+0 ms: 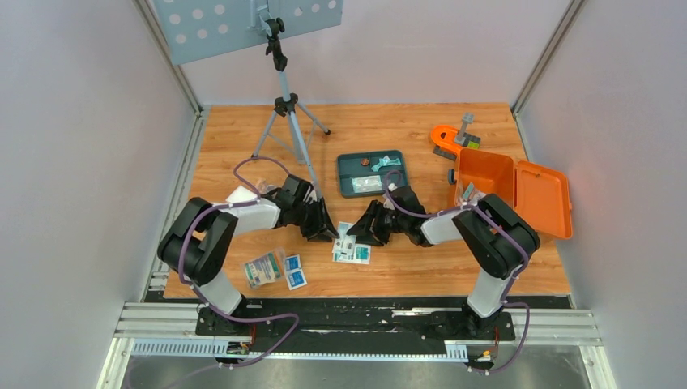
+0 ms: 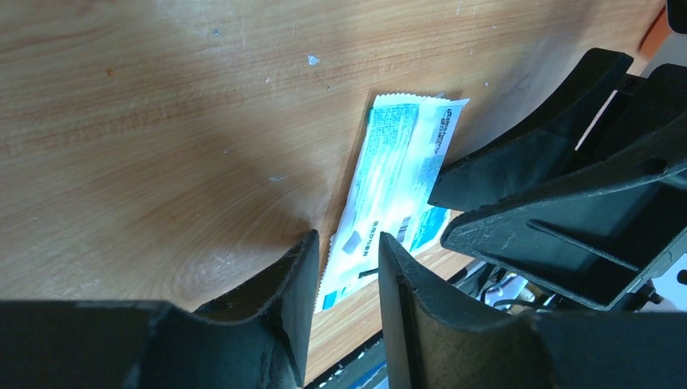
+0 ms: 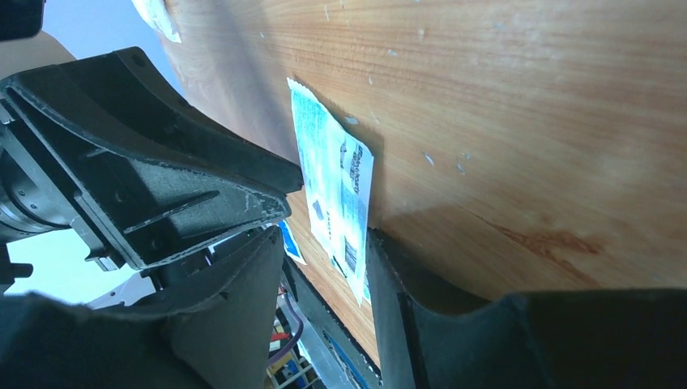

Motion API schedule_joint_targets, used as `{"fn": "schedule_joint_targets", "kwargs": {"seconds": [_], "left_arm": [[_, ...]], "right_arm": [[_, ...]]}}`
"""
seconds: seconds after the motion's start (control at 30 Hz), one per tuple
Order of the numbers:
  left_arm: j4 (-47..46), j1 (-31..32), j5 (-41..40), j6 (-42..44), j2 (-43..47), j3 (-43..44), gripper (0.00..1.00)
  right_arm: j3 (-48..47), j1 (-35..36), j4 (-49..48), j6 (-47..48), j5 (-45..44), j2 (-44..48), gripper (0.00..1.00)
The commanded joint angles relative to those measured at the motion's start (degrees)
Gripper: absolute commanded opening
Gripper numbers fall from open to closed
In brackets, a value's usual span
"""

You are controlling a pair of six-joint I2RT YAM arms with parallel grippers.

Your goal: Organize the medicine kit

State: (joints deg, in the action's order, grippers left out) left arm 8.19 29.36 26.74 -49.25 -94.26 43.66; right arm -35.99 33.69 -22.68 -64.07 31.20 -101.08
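A few white-and-teal sachets (image 1: 351,245) lie flat on the wooden table between my two grippers. My left gripper (image 1: 322,225) is low just left of them, and my right gripper (image 1: 366,228) is just right, facing it. In the left wrist view the jaws (image 2: 347,261) stand apart and empty, with a sachet (image 2: 397,174) lying beyond the tips. In the right wrist view the gripper (image 3: 324,271) is open, and a sachet (image 3: 336,174) lies by its right finger (image 3: 389,275). The teal tray (image 1: 348,185) sits behind, and the open orange case (image 1: 518,194) is at the right.
A camera tripod (image 1: 288,109) stands at the back left, one leg close to my left arm. More packets (image 1: 263,269) and two blue sachets (image 1: 295,272) lie near the front left edge. An orange tool and grey part (image 1: 450,138) lie behind the case.
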Motion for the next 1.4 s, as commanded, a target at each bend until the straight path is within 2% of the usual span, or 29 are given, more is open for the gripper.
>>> {"fn": "schedule_joint_targets", "kwargs": {"seconds": [0.0, 0.2, 0.3, 0.33, 0.47, 0.53, 0.7, 0.8, 0.93, 1.07, 1.13, 1.37], "left_arm": [[-2.3, -0.04, -0.46, 0.31, -2.18, -0.87, 0.41], [-3.78, -0.02, 0.28, 0.47, -4.26, -1.25, 0.34], [-4.19, -0.08, 0.6, 0.39, -4.66, -1.44, 0.33], [-4.2, -0.05, 0.6, 0.39, -4.64, -1.41, 0.33], [-3.62, -0.03, 0.48, 0.64, -4.08, -1.4, 0.33], [-2.84, -0.06, 0.17, 0.98, -3.38, -1.34, 0.33], [1.24, -0.01, -1.21, 3.11, 0.93, -0.18, 0.35], [7.23, -0.01, -3.35, 6.66, 4.65, 2.12, 0.44], [14.8, -0.08, -7.78, 11.62, 12.46, 5.36, 0.51], [20.42, -0.69, -10.79, 15.19, 16.16, 8.18, 0.54], [22.14, -1.24, -11.5, 16.33, 17.05, 9.22, 0.55], [25.34, -2.62, -12.93, 18.28, 18.11, 11.36, 0.58]], "right_arm": [[-0.68, 0.45, -5.05, -2.1, 1.13, -1.76, 0.45], [-0.61, 0.67, -8.78, -3.9, 2.26, -3.9, 0.43], [-1.14, 0.93, -9.95, -4.67, 2.72, -5.3, 0.39], [-1.18, 1.01, -10.64, -5.02, 2.8, -5.57, 0.36], [-0.85, 1.02, -10.74, -5.22, 2.11, -4.97, 0.14], [-0.88, 0.92, -8.67, -4.32, 1.35, -3.82, 0.0], [-2.55, 0.23, 0.33, 2.39, -1.44, 2.51, 0.0], [-4.8, -1.53, 9.53, 9.07, -4.54, 9.49, 0.0], [-8.38, -8.42, 21.25, 19.21, -4.18, 21.74, 0.0], [-14.76, -19.19, 36.62, 31.0, -2.75, 30.66, 0.0], [-18.07, -25.4, 43.08, 35.26, -5.28, 34.14, 0.0], [-22.14, -43.26, 52.43, 43.3, -11.19, 40.56, 0.0]]}}
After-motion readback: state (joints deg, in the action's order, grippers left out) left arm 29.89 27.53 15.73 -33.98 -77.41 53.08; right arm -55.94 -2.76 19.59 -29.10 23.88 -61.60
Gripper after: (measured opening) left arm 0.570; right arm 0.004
